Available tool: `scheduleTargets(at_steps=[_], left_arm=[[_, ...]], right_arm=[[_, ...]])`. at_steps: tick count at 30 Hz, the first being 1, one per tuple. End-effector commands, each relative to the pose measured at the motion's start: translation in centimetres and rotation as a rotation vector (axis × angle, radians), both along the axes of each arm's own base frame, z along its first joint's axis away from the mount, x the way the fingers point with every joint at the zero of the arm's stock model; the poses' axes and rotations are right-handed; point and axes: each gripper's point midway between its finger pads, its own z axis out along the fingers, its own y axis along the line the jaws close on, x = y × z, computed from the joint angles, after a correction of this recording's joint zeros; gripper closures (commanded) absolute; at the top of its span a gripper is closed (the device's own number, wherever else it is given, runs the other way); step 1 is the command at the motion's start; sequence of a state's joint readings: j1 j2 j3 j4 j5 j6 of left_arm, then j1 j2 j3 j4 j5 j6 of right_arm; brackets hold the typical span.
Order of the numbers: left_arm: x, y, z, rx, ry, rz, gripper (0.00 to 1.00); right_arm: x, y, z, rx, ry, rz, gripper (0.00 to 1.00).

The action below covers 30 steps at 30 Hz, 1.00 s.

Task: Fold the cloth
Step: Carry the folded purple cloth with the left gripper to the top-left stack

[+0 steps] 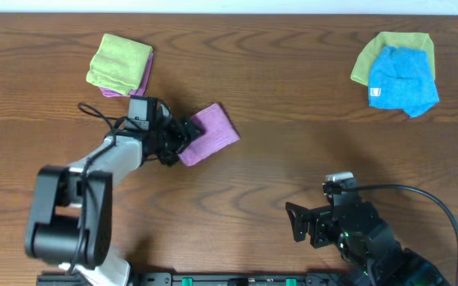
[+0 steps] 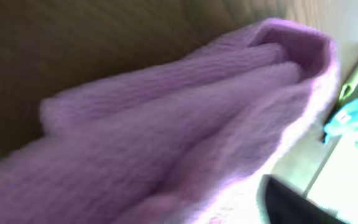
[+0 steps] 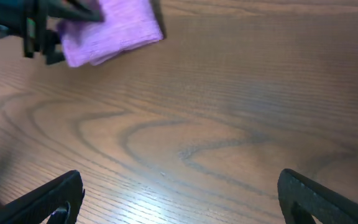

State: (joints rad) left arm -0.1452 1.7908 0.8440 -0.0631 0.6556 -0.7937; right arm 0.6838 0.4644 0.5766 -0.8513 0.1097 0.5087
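left arm (image 1: 94, 171) is a silver-grey link between chunky black joints with loose black cables (image 1: 102, 116), right arm (image 1: 366, 237) and right gripper (image 3: 179, 180) all black, maybe with green LEDs (image 1: 344, 236)

No readable text in any view.
No words, numbers, labels or logos can be made out on the lilac cloth (image 1: 211, 133) or the wooden table (image 1: 308, 135); the left wrist view of the cloth is blurred.

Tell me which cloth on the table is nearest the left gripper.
The lilac cloth, lying alone mid-table with the left gripper at its edge. The lime-green-topped pile and the blue-topped pile sit near the far corners.
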Motion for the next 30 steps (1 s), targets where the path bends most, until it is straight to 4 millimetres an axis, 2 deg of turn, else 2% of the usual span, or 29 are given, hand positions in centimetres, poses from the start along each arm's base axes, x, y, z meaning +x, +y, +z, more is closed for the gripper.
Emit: scheduleTargets(at_steps=[1, 4, 5, 8, 11, 14, 16, 20, 23, 30], left_arm=[[-0.9, 0.3, -3.6, 0.036, 0.086, 0.020, 0.55], [-0.4, 0.1, -4.2, 0.029, 0.067, 0.013, 0.88], [-0.1, 0.1, -4.1, 0.026, 0.043, 0.005, 0.94], [1.1, -0.5, -3.2, 0.002, -0.039, -0.025, 0.94], [2.7, -1.4, -1.3, -0.060, -0.131, -0.046, 0.94], [4.3, -1.6, 0.7, -0.079, -0.178, -0.021, 0.94], [5.8, -1.8, 3.0, -0.086, -0.241, -0.019, 0.94], [9.7, -1.8, 9.0, -0.097, -0.378, 0.023, 0.94], [12.2, -1.2, 12.2, -0.087, -0.425, 0.063, 0.94], [16.2, 2.9, 17.5, -0.002, -0.513, 0.176, 0.94]], right_arm=[[0.1, -0.3, -0.3, -0.005, 0.002, -0.020, 0.01], [0.1, -0.3, -0.3, -0.005, 0.002, -0.020, 0.01], [0.1, -0.3, -0.3, -0.005, 0.002, -0.020, 0.01], [0.1, -0.3, -0.3, -0.005, 0.002, -0.020, 0.01], [0.1, -0.3, -0.3, -0.005, 0.003, -0.021, 0.01], [0.1, -0.3, -0.3, -0.005, 0.002, -0.020, 0.01], [0.1, -0.3, -0.3, -0.005, 0.002, -0.020, 0.01], [0.1, -0.3, -0.3, -0.005, 0.002, -0.020, 0.01], [0.1, -0.3, -0.3, -0.005, 0.002, -0.020, 0.01], [0.1, -0.3, -0.3, -0.005, 0.002, -0.020, 0.01]])
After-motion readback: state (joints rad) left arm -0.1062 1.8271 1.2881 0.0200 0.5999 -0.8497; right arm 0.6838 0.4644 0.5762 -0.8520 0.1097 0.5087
